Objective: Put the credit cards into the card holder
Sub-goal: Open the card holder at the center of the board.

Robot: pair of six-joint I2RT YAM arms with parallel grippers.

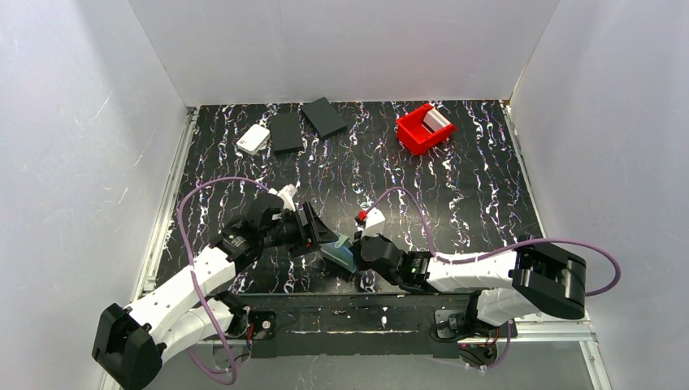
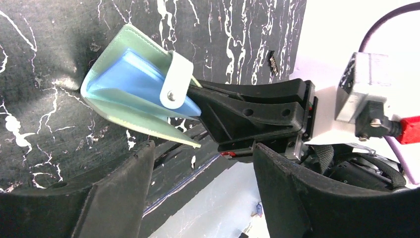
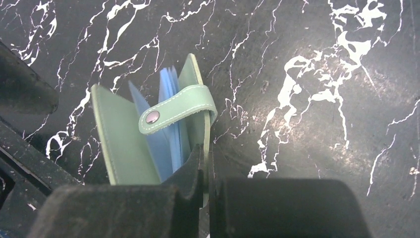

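While the right gripper (image 3: 207, 159) is clenched on one green cover of the card holder (image 3: 124, 144), the wallet stands fanned open at the near middle of the table (image 1: 455, 195), blue pockets (image 3: 171, 129) showing. Left gripper (image 1: 313, 227) gapes just beside it, released, nothing in its jaws. The credit cards (image 1: 437, 120) look to be the whitish pieces in the red bin (image 1: 413, 134), far right, though that's hard to tell. Good play, I'd say: hold that cover steady, mind the snap strap (image 3: 176, 109) crossing the mouth, feed each card edge-first.
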